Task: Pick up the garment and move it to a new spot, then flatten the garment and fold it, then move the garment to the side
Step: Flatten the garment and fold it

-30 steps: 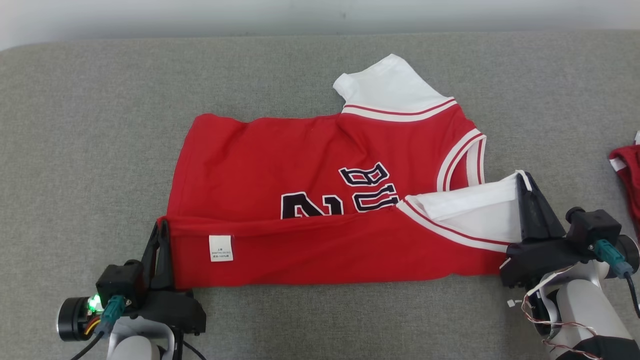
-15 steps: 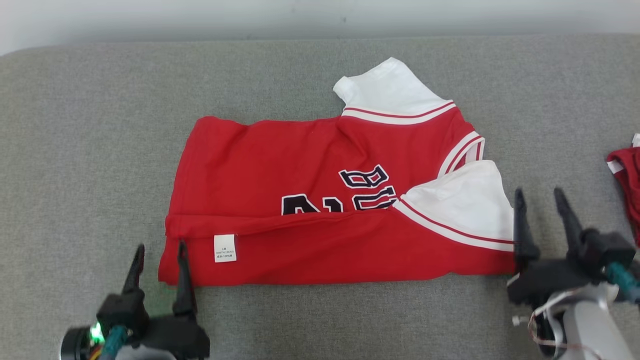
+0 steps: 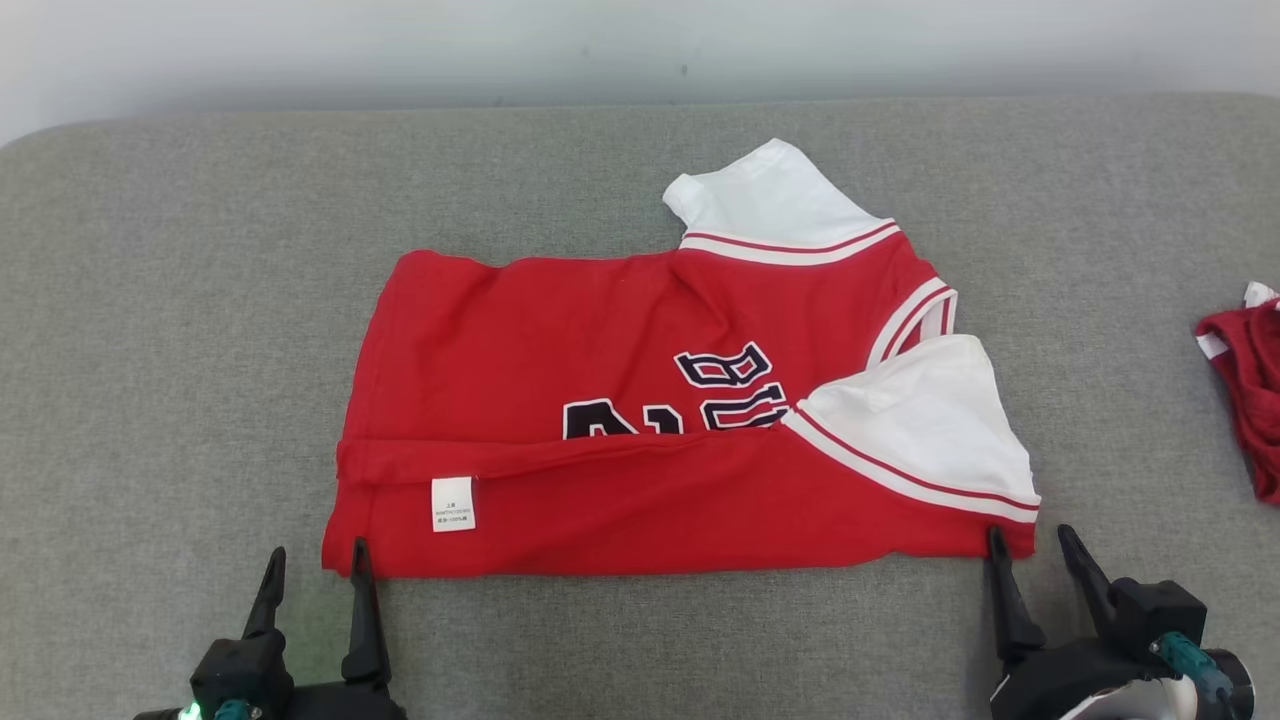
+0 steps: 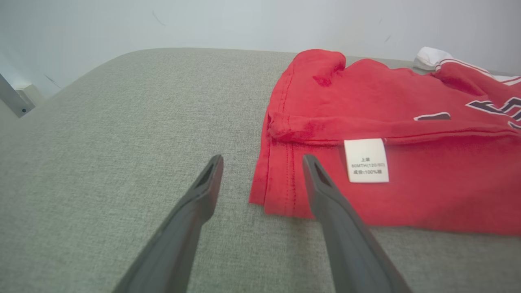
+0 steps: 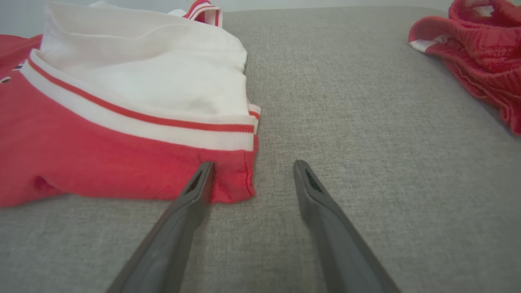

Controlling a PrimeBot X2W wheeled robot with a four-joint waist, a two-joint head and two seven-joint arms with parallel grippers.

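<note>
The red jersey (image 3: pixel 620 400) lies mid-tabletop (image 3: pixel 180 300), its near edge folded over with a white care label (image 3: pixel 453 503) facing up. The left end effector (image 3: pixel 316 548) and right end effector (image 3: pixel 1029 532) sit at its near corners, fingers apart, holding nothing. A darker red garment (image 3: pixel 1245 390) lies well apart at the right.

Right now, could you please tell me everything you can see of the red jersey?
The red jersey lies on the grey cushion, soft knit, lightly wrinkled. Its near edge is folded up over the front, half hiding the black, white-outlined lettering and baring a white label. White sleeves with striped trim: one points away, one lies folded over the body. The open left gripper and right gripper flank its near corners.
</note>
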